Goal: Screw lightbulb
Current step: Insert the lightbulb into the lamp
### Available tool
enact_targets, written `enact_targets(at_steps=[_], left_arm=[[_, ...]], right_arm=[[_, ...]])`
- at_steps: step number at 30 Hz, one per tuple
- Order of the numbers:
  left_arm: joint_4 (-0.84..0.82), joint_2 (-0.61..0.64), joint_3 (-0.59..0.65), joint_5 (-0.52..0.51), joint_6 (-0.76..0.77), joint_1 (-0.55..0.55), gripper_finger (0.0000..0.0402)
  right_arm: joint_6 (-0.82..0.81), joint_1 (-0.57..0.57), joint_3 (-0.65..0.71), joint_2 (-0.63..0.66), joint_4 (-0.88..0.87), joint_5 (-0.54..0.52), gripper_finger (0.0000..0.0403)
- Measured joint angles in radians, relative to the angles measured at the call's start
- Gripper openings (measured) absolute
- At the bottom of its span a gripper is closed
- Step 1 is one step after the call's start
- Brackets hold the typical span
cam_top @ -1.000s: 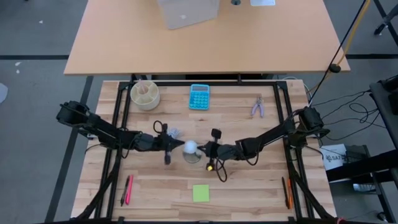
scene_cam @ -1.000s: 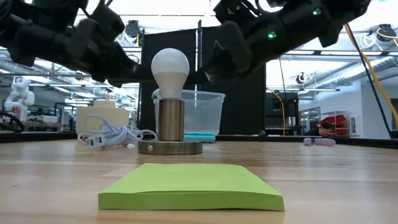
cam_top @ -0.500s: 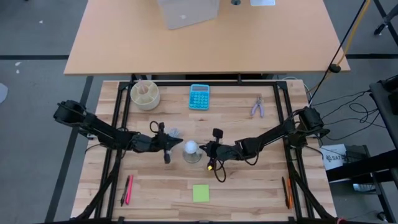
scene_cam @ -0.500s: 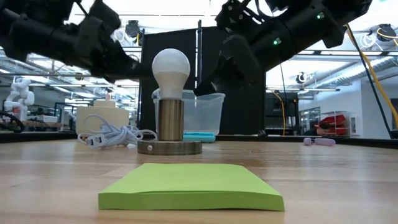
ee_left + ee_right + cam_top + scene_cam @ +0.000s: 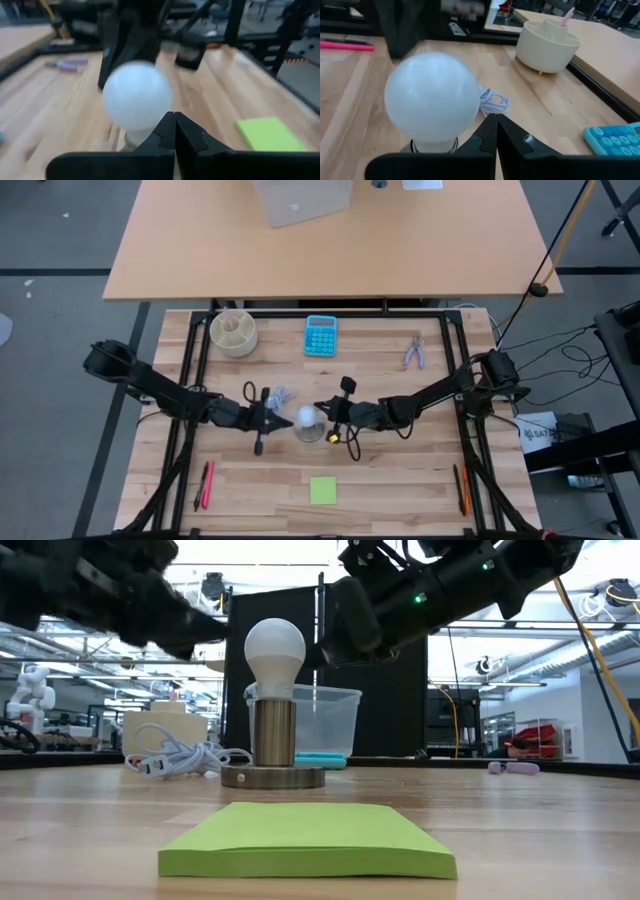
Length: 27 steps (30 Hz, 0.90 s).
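The white lightbulb (image 5: pixel 275 648) stands upright with its base in a metal socket (image 5: pixel 273 732) on a round disc (image 5: pixel 273 777) at the table's middle. In the high view the lightbulb (image 5: pixel 307 418) lies between my two grippers. My left gripper (image 5: pixel 287 420) is shut and close to the globe's left side. My right gripper (image 5: pixel 321 410) is shut and close to its right side. Each wrist view shows shut fingertips, left (image 5: pixel 175 117) and right (image 5: pixel 496 119), next to the globe. In the low view both grippers are level with the globe. My left gripper reaches in nearly level from the table's left, its shut tips beside the globe's left side (image 5: pixel 162 107); I cannot tell whether they touch it. My right gripper reaches in nearly level from the table's right, its shut tips beside the globe's right side (image 5: pixel 472 112); I cannot tell whether they touch it.
A green sticky pad (image 5: pixel 322 490) lies near the front edge. A cream cup (image 5: pixel 232 332), a blue calculator (image 5: pixel 321 335) and pliers (image 5: pixel 414 352) lie along the far side. A white cable (image 5: pixel 278 395) lies left of the socket. Pens (image 5: pixel 205 485) lie at the front left.
Both shut grippers have risen slightly beside the globe. The left one has drawn slightly back toward the table's left and near side. The right one has shifted slightly toward the far edge. The bulb and socket have stayed put.
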<state>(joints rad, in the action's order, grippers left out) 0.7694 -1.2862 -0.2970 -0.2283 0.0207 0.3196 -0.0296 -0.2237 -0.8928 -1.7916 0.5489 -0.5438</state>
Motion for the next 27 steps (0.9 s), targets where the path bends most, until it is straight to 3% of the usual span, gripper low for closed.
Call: enact_targets(at_steps=[6, 20, 24, 27], left_arm=[[0.127, -0.099, 0.0, 0.049, 0.004, -0.03, 0.0], [0.129, -0.128, 0.0, 0.049, 0.034, -0.076, 0.0], [0.091, -0.127, 0.001, 0.008, 0.057, -0.087, 0.0], [0.063, -0.129, 0.002, -0.096, 0.084, -0.091, 0.0]], right_arm=[[0.0, 0.0, 0.0, 0.0, 0.01, 0.002, 0.0], [0.052, -0.029, 0.0, 0.0, 0.006, 0.002, 0.0], [0.052, -0.038, 0.0, 0.002, -0.009, -0.001, 0.0], [0.053, -0.052, 0.0, 0.002, -0.017, 0.042, 0.0]])
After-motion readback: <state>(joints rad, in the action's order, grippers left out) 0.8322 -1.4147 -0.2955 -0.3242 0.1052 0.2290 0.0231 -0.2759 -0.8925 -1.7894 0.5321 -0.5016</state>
